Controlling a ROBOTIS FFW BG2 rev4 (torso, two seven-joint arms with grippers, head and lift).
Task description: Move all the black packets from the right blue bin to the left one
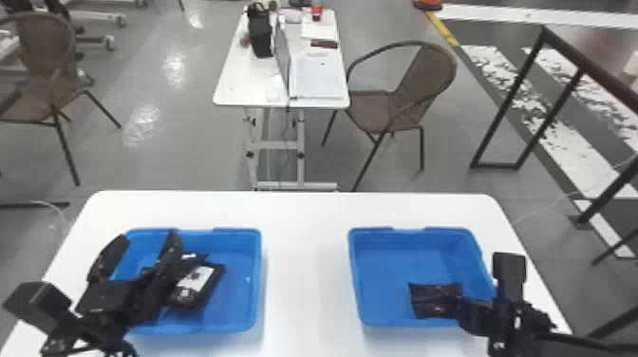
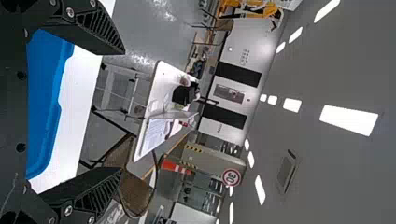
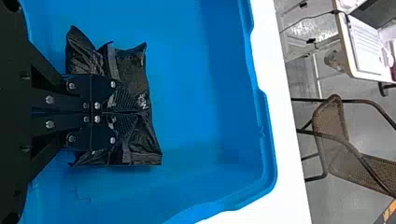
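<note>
In the head view, my right gripper (image 1: 463,308) is low in the right blue bin (image 1: 398,266), at a black packet (image 1: 429,300). The right wrist view has this gripper (image 3: 140,112) shut, its fingers pressed together on the crumpled black packet (image 3: 135,70). My left gripper (image 1: 142,251) is over the left blue bin (image 1: 237,285), its two fingers spread wide. Black packets (image 1: 197,280), one with a white label, lie in that bin, partly hidden behind the left arm. In the left wrist view the left gripper (image 2: 122,112) is open with nothing between its fingers.
Both bins stand on a white table (image 1: 308,266), with a gap of tabletop between them. Beyond its far edge are another table (image 1: 247,80) with items on it and brown chairs (image 1: 427,80). A dark metal frame (image 1: 510,95) stands at the right.
</note>
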